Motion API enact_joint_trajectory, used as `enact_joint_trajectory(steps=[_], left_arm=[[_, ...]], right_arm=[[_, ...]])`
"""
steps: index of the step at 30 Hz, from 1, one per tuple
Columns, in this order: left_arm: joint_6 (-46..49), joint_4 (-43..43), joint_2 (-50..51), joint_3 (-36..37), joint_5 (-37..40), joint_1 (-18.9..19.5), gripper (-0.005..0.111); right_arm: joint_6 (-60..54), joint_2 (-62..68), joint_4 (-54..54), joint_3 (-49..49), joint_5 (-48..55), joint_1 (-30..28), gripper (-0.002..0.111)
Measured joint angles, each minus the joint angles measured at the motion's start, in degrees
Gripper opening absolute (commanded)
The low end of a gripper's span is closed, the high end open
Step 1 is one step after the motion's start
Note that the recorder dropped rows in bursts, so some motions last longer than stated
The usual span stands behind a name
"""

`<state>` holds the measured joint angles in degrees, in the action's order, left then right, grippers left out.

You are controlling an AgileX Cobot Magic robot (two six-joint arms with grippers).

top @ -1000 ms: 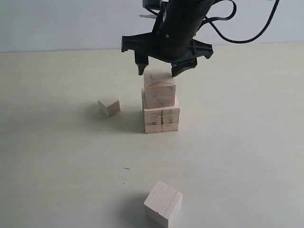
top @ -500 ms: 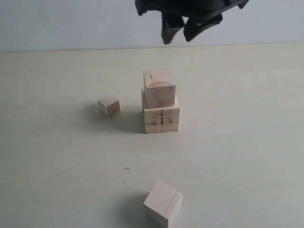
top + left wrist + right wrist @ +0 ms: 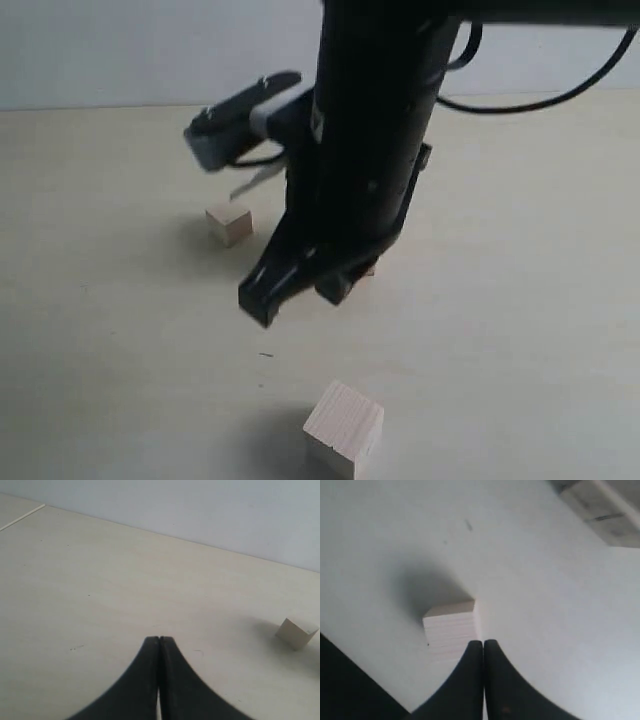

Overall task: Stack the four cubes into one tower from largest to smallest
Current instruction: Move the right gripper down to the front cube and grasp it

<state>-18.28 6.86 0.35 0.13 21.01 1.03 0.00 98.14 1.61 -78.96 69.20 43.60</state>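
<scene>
The right pincer [image 3: 483, 642] is seen pressed together, with nothing pinched; its tips are held high over the desk, short of a loose cube [image 3: 451, 630], and the wood is not touched; in the exterior view the same loose cube [image 3: 343, 428] is shown alone at the front of the desk [image 3: 520, 350]. The tower is almost wholly hidden behind the right arm [image 3: 370, 150]; only part of a seamed cube [image 3: 600, 510] is caught by the right wrist view, well apart from the loose cube. A small cube [image 3: 229, 222] is set on the desk to the left of the arm. The left pincer [image 3: 159, 639] is likewise pressed together and empty, raised over bare desk; the small cube [image 3: 297, 632] is seen well apart from it.
</scene>
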Motion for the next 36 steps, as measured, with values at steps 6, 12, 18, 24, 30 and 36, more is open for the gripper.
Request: enact_joint_trajectory(steps=[6, 12, 18, 24, 30, 36], left_arm=[[0.0, 0.0, 0.0, 0.0, 0.0, 0.0, 0.0], [0.0, 0.0, 0.0, 0.0, 0.0, 0.0, 0.0], [0.0, 0.0, 0.0, 0.0, 0.0, 0.0, 0.0], [0.0, 0.0, 0.0, 0.0, 0.0, 0.0, 0.0], [0.0, 0.0, 0.0, 0.0, 0.0, 0.0, 0.0], [0.0, 0.0, 0.0, 0.0, 0.0, 0.0, 0.0]], right_arm=[[-1.49, 1.39, 3.04, 4.05, -1.84, 2.17, 0.03], [-3.74, 3.05, 7.45, 4.37, -2.47, 2.21, 0.078], [-4.3, 6.63, 5.47, 4.5, -2.6, 2.3, 0.084], [-4.51, 12.03, 1.95, 4.5, -2.84, 2.3, 0.084], [-4.51, 14.03, 2.09, 4.5, -4.52, 2.3, 0.083], [-4.51, 14.01, 4.7, 6.94, -9.74, 2.3, 0.078]])
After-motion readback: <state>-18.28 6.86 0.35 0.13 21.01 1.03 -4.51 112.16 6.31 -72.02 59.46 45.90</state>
